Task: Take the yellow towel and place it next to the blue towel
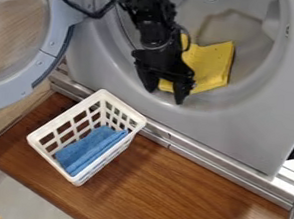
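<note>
Camera view: yellow towel (212, 64) lies in the drum (253, 46), partly under the gripper (164, 96).
Claw: wide, yellow cloth visible between its fingers.
Done: only reaching the towel, I judge.
Left: grasping, placing beside blue towel (91, 146) in basket (39, 141).
Long axis: seemingly slanted, lower left to upper right.

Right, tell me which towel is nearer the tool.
The yellow towel, in the grey round opening, right by the tool; the blue towel is farther off, in the white basket.
</note>
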Action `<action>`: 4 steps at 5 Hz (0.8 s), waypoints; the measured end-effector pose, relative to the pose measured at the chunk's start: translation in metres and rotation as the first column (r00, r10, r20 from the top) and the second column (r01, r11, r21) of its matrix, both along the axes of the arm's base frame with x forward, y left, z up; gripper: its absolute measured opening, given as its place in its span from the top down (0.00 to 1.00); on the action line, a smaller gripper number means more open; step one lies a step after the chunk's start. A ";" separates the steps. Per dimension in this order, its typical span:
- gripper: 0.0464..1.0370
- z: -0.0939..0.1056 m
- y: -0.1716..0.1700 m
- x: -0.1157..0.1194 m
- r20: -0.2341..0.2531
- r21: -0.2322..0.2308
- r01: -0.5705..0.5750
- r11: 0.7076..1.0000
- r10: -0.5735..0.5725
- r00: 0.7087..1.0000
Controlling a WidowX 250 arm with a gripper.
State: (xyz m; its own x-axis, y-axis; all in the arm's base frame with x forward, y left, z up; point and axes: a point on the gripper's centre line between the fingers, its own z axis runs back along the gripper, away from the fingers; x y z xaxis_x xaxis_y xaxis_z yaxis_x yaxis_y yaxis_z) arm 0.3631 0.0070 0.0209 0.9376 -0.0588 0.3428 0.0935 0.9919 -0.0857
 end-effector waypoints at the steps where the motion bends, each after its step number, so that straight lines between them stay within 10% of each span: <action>1: 0.09 -0.003 -0.002 0.000 -0.010 0.012 0.008 1.000 -0.008 1.000; 4: 0.87 -0.008 0.001 -0.010 -0.010 0.032 0.001 0.999 0.000 1.000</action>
State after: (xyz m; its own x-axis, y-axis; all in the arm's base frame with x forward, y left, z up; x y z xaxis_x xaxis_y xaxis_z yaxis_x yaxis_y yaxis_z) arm 0.3532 0.0078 0.0127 0.9410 -0.0703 0.3310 0.0933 0.9941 -0.0544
